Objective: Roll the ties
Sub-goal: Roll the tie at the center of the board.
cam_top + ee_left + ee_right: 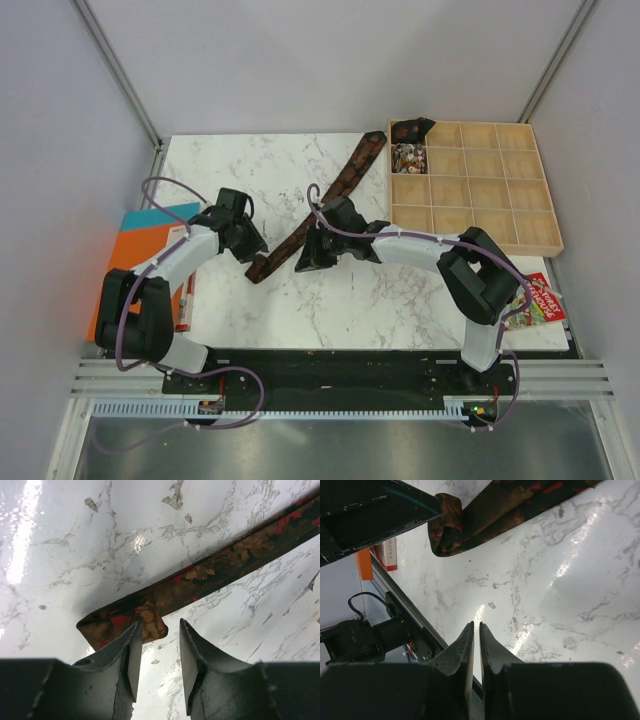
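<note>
brown tie [347, 182] lies flat on the marble bench [240, 170], a slanted strip running from beside the wooden tray [515, 195] down toward the near left. from above, its middle is hidden under the right wrist, and neither pair of fingers shows clearly there. in the left wrist view the strip runs out of the picture at the upper right, so its far end is cut off. the right wrist view crops it at the top edge.

left fingers [122, 660] stand parted and released, with bare marble showing in the gap between them. the tie's near end is folded back on itself, and that folded corner lies right at the tip of one finger. whether the two touch i cannot tell.

right fingers [464, 652] are drawn almost together, with only a thin slit left, gripping nothing. they hang over bare bench, and the tie's curled end lies beyond their tips, apart from them.

in the tray's far left compartments sit a dark tie [412, 128] and a pale bundle [409, 157] — both too small to make out.
</note>
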`<move>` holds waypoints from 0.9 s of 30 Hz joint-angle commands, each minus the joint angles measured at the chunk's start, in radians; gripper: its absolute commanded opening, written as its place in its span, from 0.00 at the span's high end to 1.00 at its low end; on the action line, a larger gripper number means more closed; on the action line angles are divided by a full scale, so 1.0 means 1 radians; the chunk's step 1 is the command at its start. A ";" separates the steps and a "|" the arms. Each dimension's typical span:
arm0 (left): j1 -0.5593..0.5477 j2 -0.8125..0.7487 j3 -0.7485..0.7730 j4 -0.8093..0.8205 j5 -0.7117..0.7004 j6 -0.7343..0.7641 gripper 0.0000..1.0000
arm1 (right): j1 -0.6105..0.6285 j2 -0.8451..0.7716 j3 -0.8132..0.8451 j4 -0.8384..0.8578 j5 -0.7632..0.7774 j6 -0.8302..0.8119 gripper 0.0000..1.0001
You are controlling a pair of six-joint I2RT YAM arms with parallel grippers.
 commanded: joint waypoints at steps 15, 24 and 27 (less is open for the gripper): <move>0.003 -0.050 -0.051 -0.010 -0.072 0.050 0.68 | 0.088 0.099 0.171 0.072 -0.040 0.068 0.83; 0.005 0.026 -0.048 0.052 -0.071 0.047 0.76 | 0.097 0.151 0.193 0.101 -0.049 0.069 0.86; 0.005 0.046 -0.043 0.067 -0.066 0.041 0.76 | 0.099 0.158 0.188 0.112 -0.052 0.071 0.86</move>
